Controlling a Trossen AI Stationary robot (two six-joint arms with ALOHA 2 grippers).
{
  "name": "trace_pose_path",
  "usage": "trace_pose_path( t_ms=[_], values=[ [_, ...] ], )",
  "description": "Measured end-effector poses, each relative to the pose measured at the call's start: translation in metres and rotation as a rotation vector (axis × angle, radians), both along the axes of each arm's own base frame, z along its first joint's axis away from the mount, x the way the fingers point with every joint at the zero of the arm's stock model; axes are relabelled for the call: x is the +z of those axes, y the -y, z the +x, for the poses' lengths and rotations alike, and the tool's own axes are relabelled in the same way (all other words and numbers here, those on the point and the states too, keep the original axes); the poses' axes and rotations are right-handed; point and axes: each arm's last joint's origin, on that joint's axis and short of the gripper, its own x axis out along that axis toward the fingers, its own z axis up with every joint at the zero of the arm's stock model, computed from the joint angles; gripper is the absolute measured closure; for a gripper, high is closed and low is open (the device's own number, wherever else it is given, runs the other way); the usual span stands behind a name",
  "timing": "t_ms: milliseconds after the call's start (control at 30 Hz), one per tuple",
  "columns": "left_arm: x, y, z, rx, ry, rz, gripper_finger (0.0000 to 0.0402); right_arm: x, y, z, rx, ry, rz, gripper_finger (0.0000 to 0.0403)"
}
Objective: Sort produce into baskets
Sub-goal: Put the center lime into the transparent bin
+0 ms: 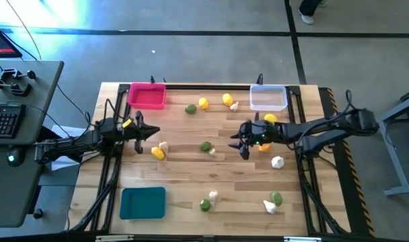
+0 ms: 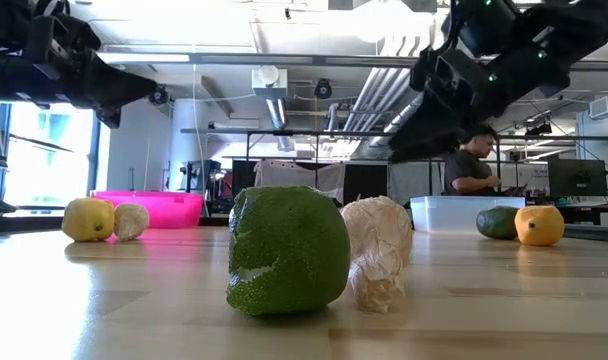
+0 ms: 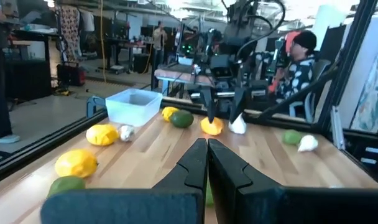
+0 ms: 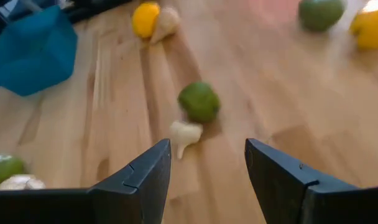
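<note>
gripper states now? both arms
Left gripper: closed, holding nothing.
Right gripper: open, empty, above the wooden table.

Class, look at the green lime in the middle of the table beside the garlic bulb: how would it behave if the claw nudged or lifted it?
The green lime is rounded, so a nudge would probably roll it. Its dimpled skin may give some grip. The garlic bulb sits so close that a push would likely shift it too.

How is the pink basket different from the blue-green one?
The pink basket is bright pink; the teal basket is blue-green. The pink basket sits at the table's far edge, the teal basket at the near edge. Both are shallow rectangular bins on the left side, with no produce visible inside.
</note>
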Motion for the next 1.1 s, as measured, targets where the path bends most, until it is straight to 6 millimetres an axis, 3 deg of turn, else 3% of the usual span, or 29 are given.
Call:
trace_pose_path(
  t_ms=[533, 767, 1100],
  values=[
    [0.001, -0.003, 0.000, 0.103, -0.023, 0.166, 0.0401, -0.037, -0.010, 0.026, 0.015, -0.002, -0.086, 0.0206],
    [0.004, -0.003, 0.000, 0.109, 0.004, 0.155, 0.0401, -0.035, -0.012, 0.039, 0.026, 0.013, -0.056, 0.0206],
    [0.002, -0.002, 0.001, 0.079, -0.008, 0.150, 0.0402, -0.001, -0.020, 0.067, 0.084, 0.025, -0.123, 0.0206]
  ],
)
